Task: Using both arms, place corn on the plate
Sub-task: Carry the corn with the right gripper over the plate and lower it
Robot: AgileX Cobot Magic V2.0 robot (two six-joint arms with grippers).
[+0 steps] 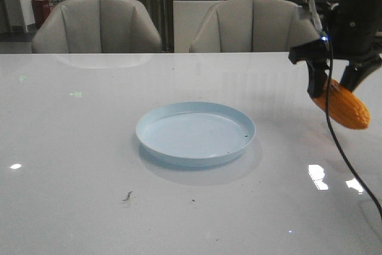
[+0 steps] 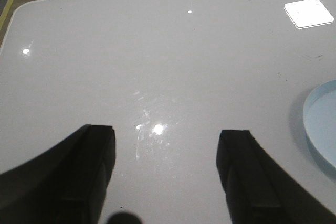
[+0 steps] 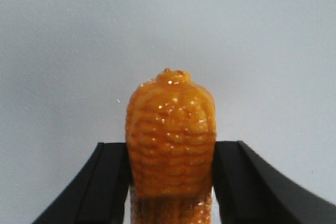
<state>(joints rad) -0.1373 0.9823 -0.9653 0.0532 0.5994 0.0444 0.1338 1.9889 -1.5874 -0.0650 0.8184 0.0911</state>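
Right gripper is pinching the corn cob off to the right of the pale blue plate; left gripper sits spread, empty. Probably best to carry it level over the plate's middle before lowering.

Two grey armchairs stand behind the glossy white table, which carries small dark specks.

No readable text, labels or numbers anywhere.

The orange, bumpy corn hangs tilted, off the tabletop, well right of the empty pale-blue plate.
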